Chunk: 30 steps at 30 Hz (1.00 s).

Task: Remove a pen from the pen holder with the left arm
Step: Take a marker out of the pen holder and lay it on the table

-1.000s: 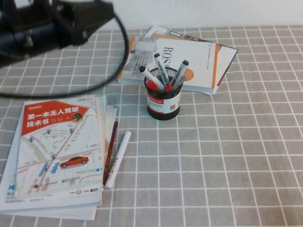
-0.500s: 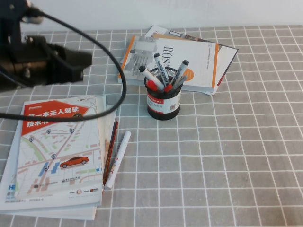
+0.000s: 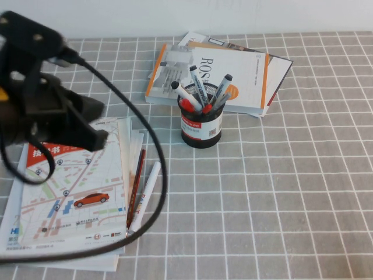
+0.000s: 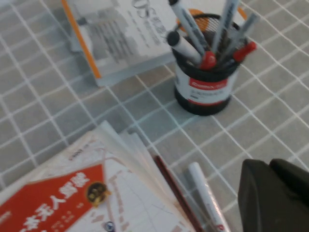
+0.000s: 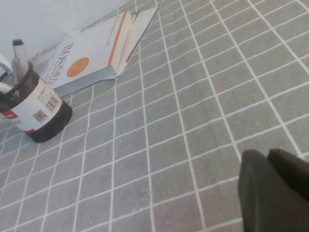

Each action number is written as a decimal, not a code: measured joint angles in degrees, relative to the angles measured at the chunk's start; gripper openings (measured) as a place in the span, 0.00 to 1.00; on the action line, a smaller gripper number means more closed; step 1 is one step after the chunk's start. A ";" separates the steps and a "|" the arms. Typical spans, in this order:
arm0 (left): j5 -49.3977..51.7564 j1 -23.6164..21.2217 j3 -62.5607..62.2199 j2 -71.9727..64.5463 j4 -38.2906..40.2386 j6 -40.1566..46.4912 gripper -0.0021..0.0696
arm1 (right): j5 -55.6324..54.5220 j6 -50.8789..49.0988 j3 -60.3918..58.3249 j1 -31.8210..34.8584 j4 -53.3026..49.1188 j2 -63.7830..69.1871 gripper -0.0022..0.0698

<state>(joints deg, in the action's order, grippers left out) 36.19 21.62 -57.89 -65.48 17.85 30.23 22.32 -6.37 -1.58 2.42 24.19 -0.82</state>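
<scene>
the left gripper [image 4: 271, 166] hangs over the far end of the map book [image 3: 70, 186], which tops a stack at the near left corner of the bench [image 3: 280, 192]. its fingers [image 4: 256, 193] are pressed together with nothing between them. it is well apart from the holder [image 3: 201, 129].

the holder is a black mesh cup with a red and white label, upright around the middle of the bench, somewhat toward the far edge. several pens [image 3: 201, 93] lean in it, some with black caps and some with red ones. just behind it, by the far edge, lies a stack of far books [image 3: 233, 64], the top one white with orange trim.

beside the map book, on its holder side, a white pen [image 3: 145, 195] and a red pencil [image 3: 136, 184] lie flat on the bench, side by side along the stack's edge.

the right gripper [image 5: 268, 157] is low over bare grid cloth on the right part of the bench, well apart from the holder. its fingers [image 5: 256, 188] seem closed against each other, gripping nothing, though only their dark tips show.
</scene>
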 joint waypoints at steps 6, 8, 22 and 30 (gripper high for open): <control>-26.06 3.92 11.28 6.12 -24.79 -32.90 0.03 | 0.00 0.00 0.00 0.00 0.00 0.00 0.01; -37.10 3.92 16.72 6.40 -30.00 -39.36 0.05 | 0.00 0.00 0.00 0.00 0.00 0.00 0.01; -82.28 4.33 28.74 -18.13 -37.79 -46.44 0.71 | 0.00 0.00 0.00 0.00 0.00 0.00 0.01; -92.40 4.33 23.27 -31.74 -37.33 -44.07 0.73 | 0.00 0.00 0.00 0.00 0.00 0.00 0.01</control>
<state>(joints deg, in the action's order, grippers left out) -56.21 25.95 -34.62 -97.23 -19.48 -13.84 22.32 -6.37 -1.58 2.42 24.19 -0.82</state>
